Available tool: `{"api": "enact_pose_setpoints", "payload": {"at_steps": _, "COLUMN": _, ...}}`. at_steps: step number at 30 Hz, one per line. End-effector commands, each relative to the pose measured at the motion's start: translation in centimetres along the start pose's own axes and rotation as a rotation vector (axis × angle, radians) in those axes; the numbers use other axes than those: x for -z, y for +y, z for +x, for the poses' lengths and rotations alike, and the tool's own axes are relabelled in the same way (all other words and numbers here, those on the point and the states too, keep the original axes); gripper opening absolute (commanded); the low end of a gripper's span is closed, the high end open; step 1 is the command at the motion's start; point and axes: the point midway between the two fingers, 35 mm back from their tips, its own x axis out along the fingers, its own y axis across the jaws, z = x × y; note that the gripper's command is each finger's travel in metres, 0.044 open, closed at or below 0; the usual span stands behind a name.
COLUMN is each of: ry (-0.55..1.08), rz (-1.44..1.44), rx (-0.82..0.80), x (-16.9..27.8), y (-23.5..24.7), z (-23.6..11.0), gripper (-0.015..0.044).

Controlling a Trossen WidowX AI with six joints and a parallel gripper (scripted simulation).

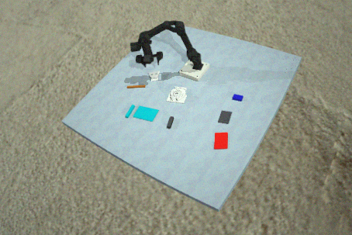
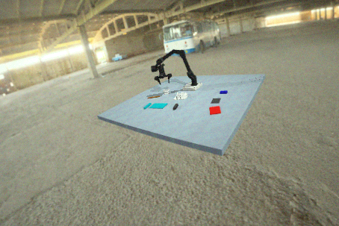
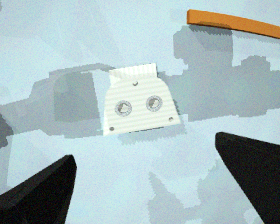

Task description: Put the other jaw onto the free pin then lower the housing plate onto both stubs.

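The white housing plate (image 1: 153,76) (image 2: 166,92) (image 3: 141,120) lies on the table, apart from the gear assembly. In the wrist view it shows two round holes, small dark dots and a raised ridged block at its far edge. My gripper (image 1: 151,63) (image 2: 164,83) (image 3: 146,151) is open and empty, above the table near the plate, with the plate ahead of the fingertips in the wrist view. The white base with the jaws (image 1: 177,95) (image 2: 181,96) sits nearer the top and exterior views and is outside the wrist view. Its jaws, pins and gear teeth are too small to tell apart.
An orange bar (image 1: 136,86) (image 2: 153,97) (image 3: 235,22) lies near the plate. A cyan slab (image 1: 146,113), a cyan bar (image 1: 129,111) and a black block (image 1: 170,122) lie nearer the front. Blue (image 1: 237,98), grey (image 1: 225,117) and red (image 1: 221,140) pieces lie right.
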Motion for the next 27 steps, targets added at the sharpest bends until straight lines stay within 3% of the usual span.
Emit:
{"api": "enact_pose_setpoints", "payload": {"at_steps": 1, "ry": -0.003, "rz": -0.022, "rx": 0.002, "x": -0.1, "y": -0.2, "z": -0.1, "gripper": 0.0440}}
{"api": "enact_pose_setpoints", "payload": {"at_steps": 7, "ry": -0.003, "rz": -0.022, "rx": 0.002, "x": -0.1, "y": 0.1, "z": 3.7, "gripper": 0.0440}}
{"api": "enact_pose_setpoints", "payload": {"at_steps": 27, "ry": -0.004, "rz": -0.022, "rx": 0.002, "x": -0.1, "y": -0.1, "z": 5.5, "gripper": 0.0440}}
